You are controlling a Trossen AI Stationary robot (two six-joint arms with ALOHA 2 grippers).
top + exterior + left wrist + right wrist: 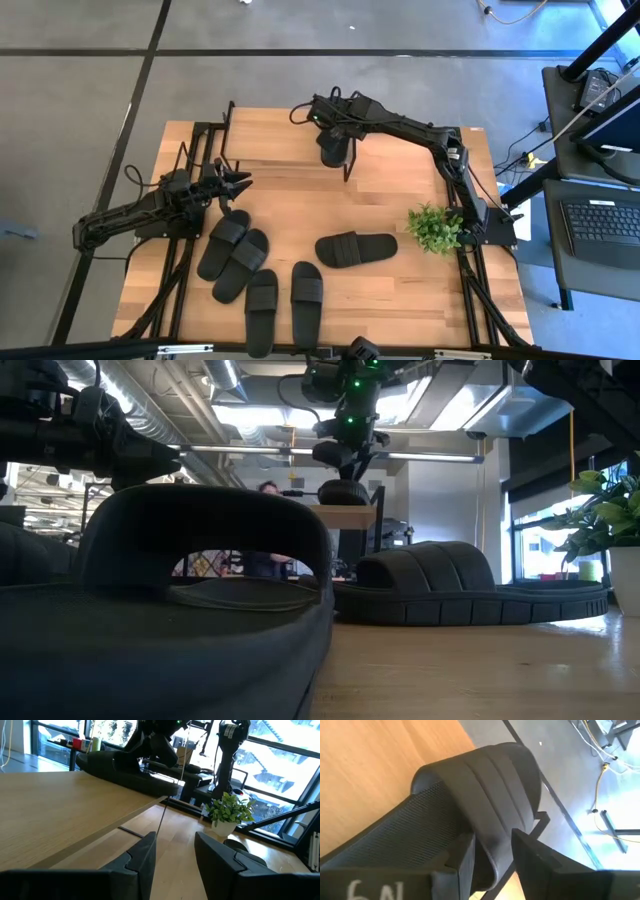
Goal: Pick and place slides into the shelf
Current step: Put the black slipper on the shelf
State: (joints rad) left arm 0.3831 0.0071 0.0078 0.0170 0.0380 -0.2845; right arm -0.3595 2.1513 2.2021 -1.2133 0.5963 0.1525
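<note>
Five black slides lie sole-down on the table's near half: two side by side (222,245) (243,263), two near the front edge (261,310) (306,300), and one crosswise (356,248). The shelf (290,150), with a light plank top and thin black legs, stands at the table's far middle. My right gripper (335,135) is above the shelf's right end, shut on a sixth slide (333,152). My left gripper (243,183) is open and empty, level at the shelf's left end, pointing along it (174,845). My right gripper pinches the slide's wide ribbed strap (492,832) at its edge between the two fingers. It comes from above, slanting down. One finger (462,857) is on the footbed side and the other (540,862) on the outer side. The sole (125,770) lies along the shelf's top plank (75,805).
A small potted plant (434,228) stands at the table's right edge, near the crosswise slide. The shelf's thin black legs (350,165) stand below the held slide. Bare wood lies between the shelf and the slides. Black arm frames run along both table sides.
</note>
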